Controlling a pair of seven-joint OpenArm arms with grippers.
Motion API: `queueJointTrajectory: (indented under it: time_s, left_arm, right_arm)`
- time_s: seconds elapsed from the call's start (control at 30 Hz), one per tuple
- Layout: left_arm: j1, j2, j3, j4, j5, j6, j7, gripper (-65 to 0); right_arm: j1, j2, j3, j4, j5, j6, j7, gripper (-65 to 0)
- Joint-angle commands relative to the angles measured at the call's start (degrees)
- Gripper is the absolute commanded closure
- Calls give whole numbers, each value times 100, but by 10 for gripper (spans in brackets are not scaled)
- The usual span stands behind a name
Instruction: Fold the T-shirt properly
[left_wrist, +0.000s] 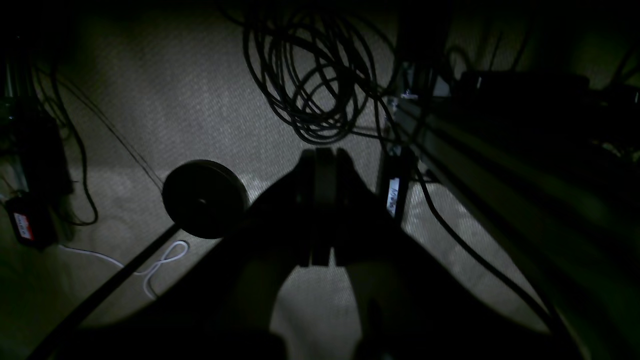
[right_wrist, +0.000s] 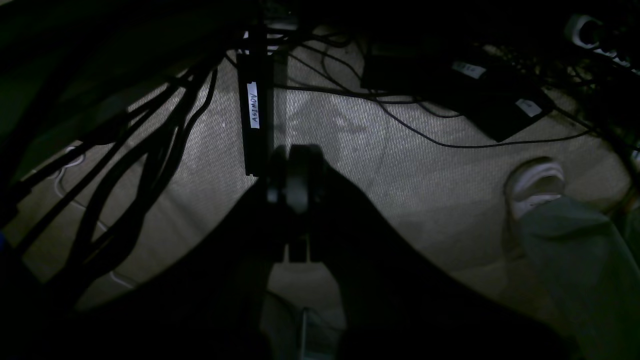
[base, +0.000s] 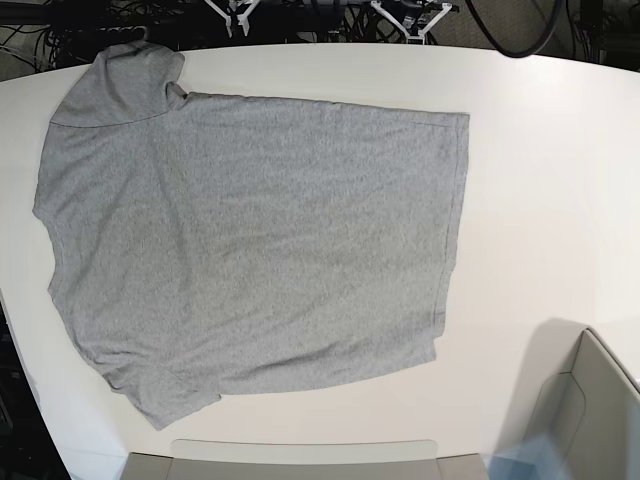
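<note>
T-shirt (base: 250, 250) spread flat on white tabletop (base: 540, 200), plain side up, collar end toward base-view left, hem toward right, both sleeves out. No fold made yet. Soft, light, limp knit; likely to sag and drag if lifted at one point. Best pinched at hem corners or sleeve seams, both sides together. Left gripper (left_wrist: 320, 200) and right gripper (right_wrist: 295, 185) hanging over carpeted floor with cables, jaws closed, holding nothing.
</note>
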Motion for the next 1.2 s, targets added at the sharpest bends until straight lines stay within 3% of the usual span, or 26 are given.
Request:
queueJointTrajectory:
  time_s: [0.0,0.93,1.17]
  left_arm:
    - [71,-15,60,-13,41,19,-60,-1]
    - [27,-15,34,31,-3,1,-60,-1]
    - [115,-129,51,312,-3,1,81,0]
  right_arm:
    - [-66,16,-16,10,23,14,5,0]
    - [-39,69,-25,63,-3,14,14,0]
    - [-453,78,-34,907,-3,14,-4,0]
